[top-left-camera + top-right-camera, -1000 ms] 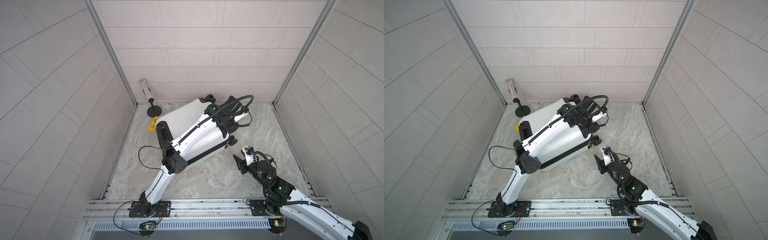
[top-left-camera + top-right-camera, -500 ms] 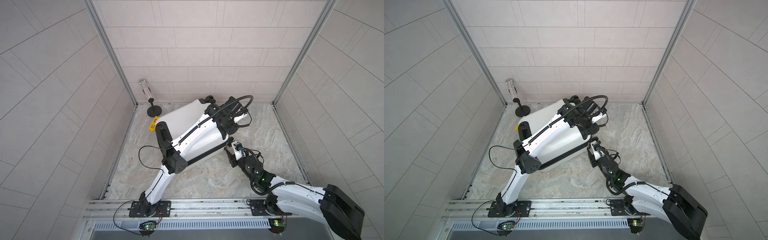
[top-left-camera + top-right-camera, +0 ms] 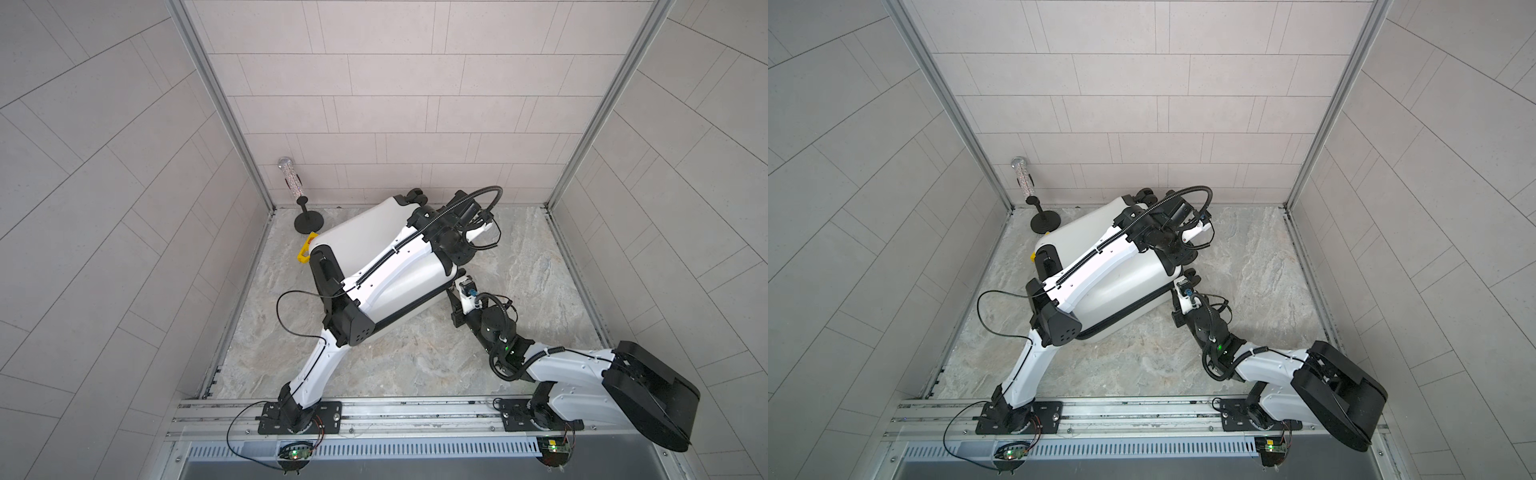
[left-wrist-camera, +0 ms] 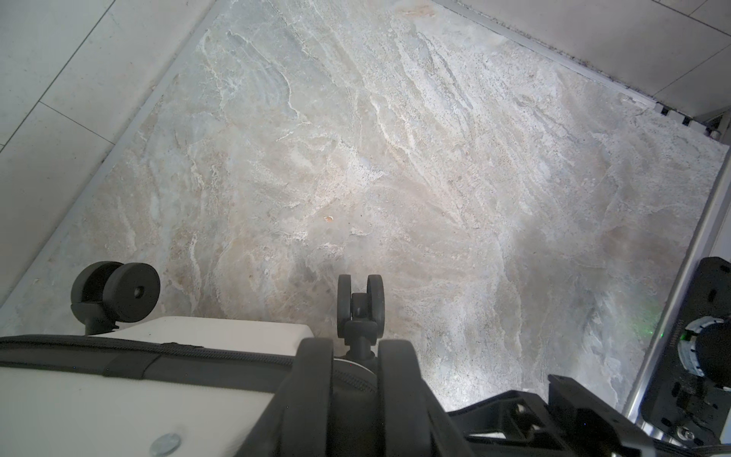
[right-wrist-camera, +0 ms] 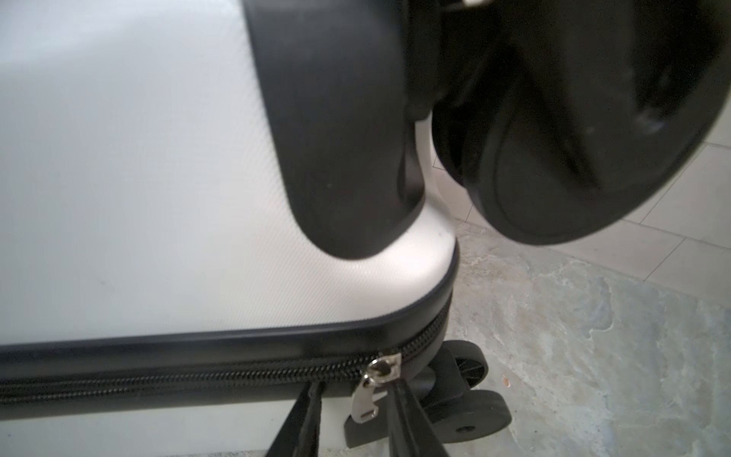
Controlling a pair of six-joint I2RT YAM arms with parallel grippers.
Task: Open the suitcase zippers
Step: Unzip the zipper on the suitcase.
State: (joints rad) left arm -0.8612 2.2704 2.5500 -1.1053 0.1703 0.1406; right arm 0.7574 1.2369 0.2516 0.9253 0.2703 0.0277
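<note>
Two jobs: left gripper (image 4: 354, 356) straddles the wheel-end corner of the suitcase (image 3: 374, 232), grip unclear, likely bracing it; right gripper (image 5: 356, 389), unclenched, brackets the zipper pull (image 5: 370, 399) for a tug.

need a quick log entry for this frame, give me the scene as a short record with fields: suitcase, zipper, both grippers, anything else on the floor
suitcase: white, lying flat on the stone floor, closed
zipper: black band, teeth meshed where the right wrist view shows it
zipper pull: silver, hanging near a wheel
right gripper: jaws apart, either side of the zipper pull
left gripper: at a wheel-end corner of the suitcase; grip unclear
other things: black stand with a glittery tube, yellow object beside the suitcase
</note>
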